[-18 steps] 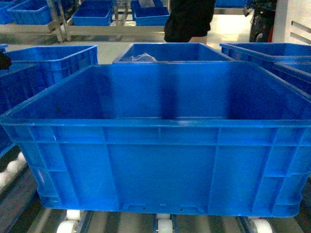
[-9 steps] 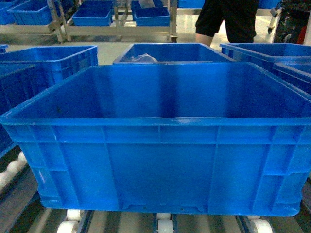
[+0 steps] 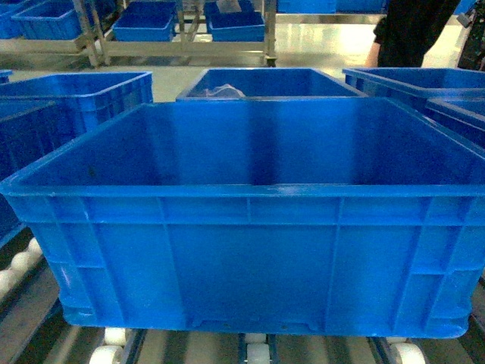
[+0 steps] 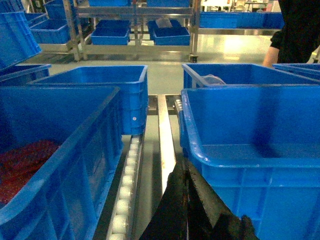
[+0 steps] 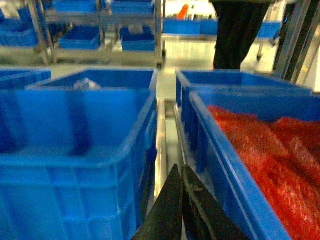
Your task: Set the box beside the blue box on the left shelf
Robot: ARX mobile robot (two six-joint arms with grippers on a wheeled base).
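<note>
The box, a large bright blue ribbed crate, stands empty on the white rollers of the left shelf and fills the head view. Neither gripper shows in that view. In the left wrist view my left gripper is shut and empty, low in the gap along the box's left wall, above the roller rail. My right gripper is also shut and empty, in the gap between the box and a neighbouring crate. Another blue box sits just to the left.
The left neighbour holds red material; the right neighbour is filled with red material too. More blue crates stand behind on the rack. A person in black stands at the back right, near racks with further crates.
The person in black at the back has walked from the middle toward the right edge. The box has not moved.
</note>
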